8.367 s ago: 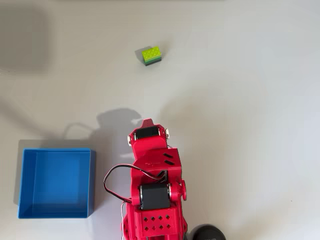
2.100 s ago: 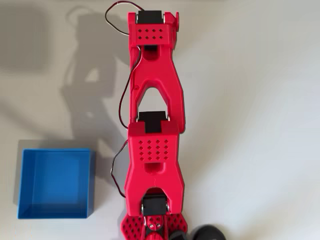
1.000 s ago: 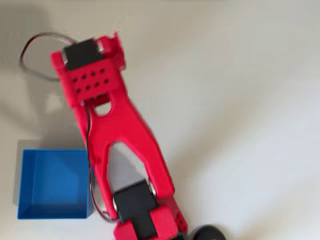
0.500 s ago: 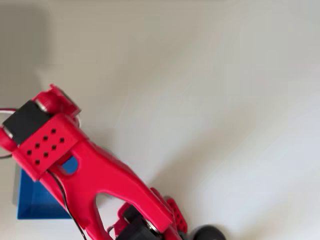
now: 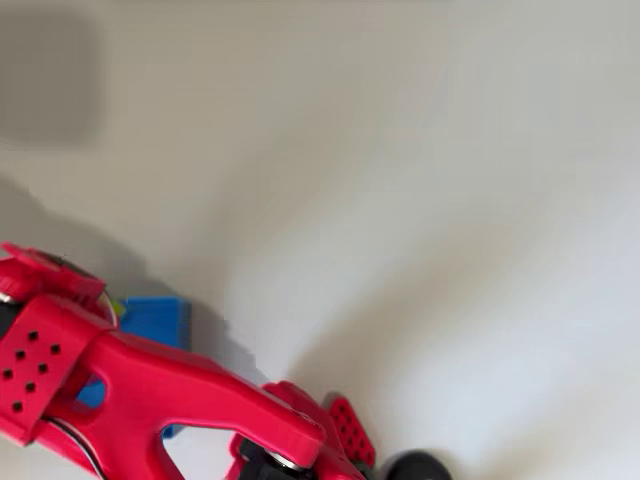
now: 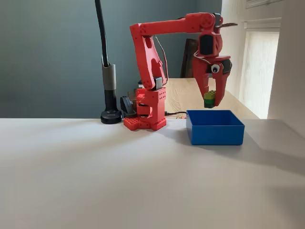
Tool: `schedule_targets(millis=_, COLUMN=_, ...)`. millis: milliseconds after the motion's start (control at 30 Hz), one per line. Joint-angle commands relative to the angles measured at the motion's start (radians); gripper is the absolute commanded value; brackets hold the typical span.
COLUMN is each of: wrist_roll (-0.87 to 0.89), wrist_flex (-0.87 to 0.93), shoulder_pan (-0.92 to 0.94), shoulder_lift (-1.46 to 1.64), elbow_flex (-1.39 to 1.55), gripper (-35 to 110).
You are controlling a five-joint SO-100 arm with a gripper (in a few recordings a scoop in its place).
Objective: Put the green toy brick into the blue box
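Holding green toy brick [image 6: 209,98] between closed fingers, your gripper [image 6: 210,101] hangs above blue box [image 6: 215,127], not touching it; box sits on white table [image 6: 119,176] beside arm base [image 6: 144,113].

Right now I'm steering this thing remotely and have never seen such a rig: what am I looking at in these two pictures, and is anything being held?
The red machine is a small robot arm bolted to a white table. One picture comes from a camera looking straight down; there the arm's red links cover most of the lower left. The other comes from a camera standing at table height, in front.

In the fixed view, the arm's hand points downward and is shut on the green toy brick, holding it in the air just above the blue box. The brick is not inside the box yet. From above, a corner of the box peeks out beside the arm.

Beside the arm's base stands a black pole on a round foot, probably a camera or lamp stand.
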Motion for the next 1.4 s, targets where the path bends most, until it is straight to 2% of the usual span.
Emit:
schedule_targets(millis=0, wrist_roll=0.037, wrist_flex=0.037, shoulder_pan=-0.041, shoulder_lift=0.055, elbow_flex=-0.018, gripper=0)
schedule_targets(millis=267, wrist_roll=0.040, wrist_flex=0.021, shoulder_pan=-0.078, shoulder_lift=0.049, elbow_flex=0.006, gripper=0)
schedule_targets(millis=667, wrist_roll=-0.040, wrist_flex=-0.141, shoulder_pan=-0.135, shoulder_lift=0.026, elbow_flex=0.140, gripper=0)
schedule_targets(millis=1133, wrist_roll=-0.008, wrist_flex=-0.152, shoulder_pan=-0.127, shoulder_lift=-0.324, elbow_flex=-0.049, gripper=0)
schedule_targets(millis=1367, wrist_roll=-0.087, wrist_flex=-0.184, shoulder_pan=-0.127, shoulder_lift=-0.373, elbow_flex=-0.069, gripper=5)
